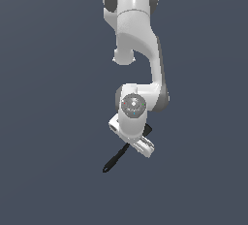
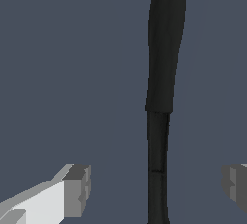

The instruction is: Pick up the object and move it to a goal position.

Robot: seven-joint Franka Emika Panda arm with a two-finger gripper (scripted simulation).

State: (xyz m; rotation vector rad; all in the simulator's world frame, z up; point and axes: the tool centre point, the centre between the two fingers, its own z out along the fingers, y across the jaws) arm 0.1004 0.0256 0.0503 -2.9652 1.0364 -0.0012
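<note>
The object is a small black spatula [image 1: 115,160] lying on the dark floor, its thin handle running down toward the exterior view's left. A dark bit that may be its blade [image 1: 147,130] shows beside the hand; the rest is hidden under it. My gripper [image 1: 130,141] hangs right over the spatula's middle. In the wrist view the handle [image 2: 163,73] passes between the two fingers [image 2: 77,189], which stand wide apart and do not touch it. My gripper [image 2: 157,184] is open.
The white arm [image 1: 140,49] reaches down from the top of the exterior view. Around the spatula lies plain dark grey floor [image 1: 53,122] with no other objects in sight.
</note>
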